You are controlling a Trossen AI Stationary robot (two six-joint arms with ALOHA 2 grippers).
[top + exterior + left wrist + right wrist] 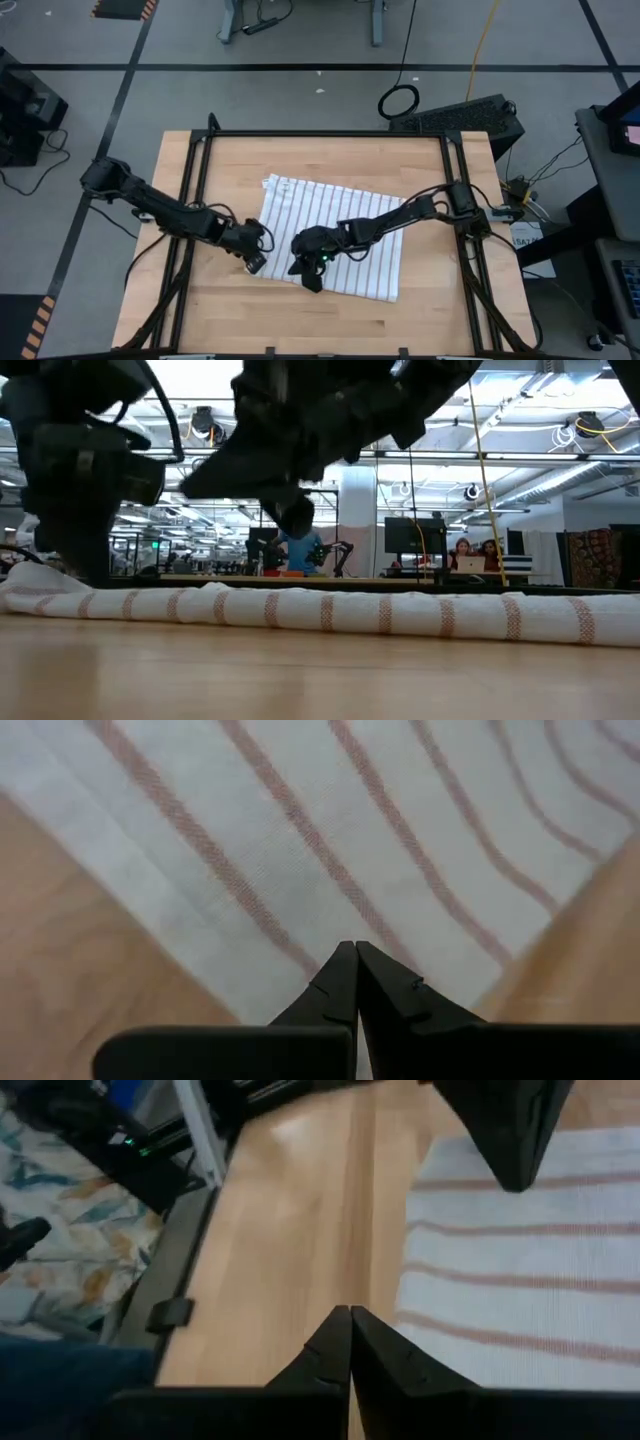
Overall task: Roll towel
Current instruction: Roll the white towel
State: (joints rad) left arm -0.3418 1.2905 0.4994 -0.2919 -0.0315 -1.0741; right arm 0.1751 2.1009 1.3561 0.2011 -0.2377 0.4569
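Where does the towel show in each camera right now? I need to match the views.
High: towel spread flat at table centre, under both grippers.
Low: long striped band across the wooden tabletop.
Left wrist: striped corner beyond the shut fingers.
Right wrist: striped edge beside bare wood.
Shared landmark: its stripes.

The right arm (pixel 400 215) hides part of the towel (pixel 320 215).

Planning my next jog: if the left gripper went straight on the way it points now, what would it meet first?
Most likely the towel. The left gripper, fingers shut, sits right at the towel's edge, and its wrist view shows striped cloth directly ahead. Whether the tips already touch the cloth cannot be told.
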